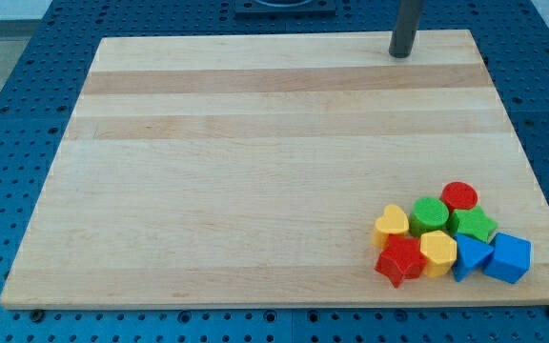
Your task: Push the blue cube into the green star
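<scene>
The blue cube [509, 257] lies at the view's bottom right, at the right end of a tight cluster of blocks. The green star [473, 225] sits just up and left of it, very close or touching. My tip [401, 54] is at the view's top, right of centre, near the board's far edge and far from all the blocks.
The cluster also holds a blue triangular block [470, 257], a yellow hexagon [437, 252], a red star [399, 261], a yellow heart [391, 224], a green cylinder [429, 214] and a red cylinder [459, 196]. The wooden board [255, 171] ends just below and right of the cluster.
</scene>
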`<action>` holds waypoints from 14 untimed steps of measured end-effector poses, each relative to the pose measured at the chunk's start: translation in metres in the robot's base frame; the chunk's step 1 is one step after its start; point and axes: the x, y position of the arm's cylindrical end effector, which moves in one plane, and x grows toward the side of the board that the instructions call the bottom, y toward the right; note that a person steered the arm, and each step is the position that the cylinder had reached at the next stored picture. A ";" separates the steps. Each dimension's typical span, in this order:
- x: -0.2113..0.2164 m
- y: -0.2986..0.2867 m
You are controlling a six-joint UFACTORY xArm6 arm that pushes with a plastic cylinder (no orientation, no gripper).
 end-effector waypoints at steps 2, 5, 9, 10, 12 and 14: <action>0.057 0.054; 0.192 0.107; 0.240 0.120; 0.255 0.128; 0.309 0.150; 0.362 0.148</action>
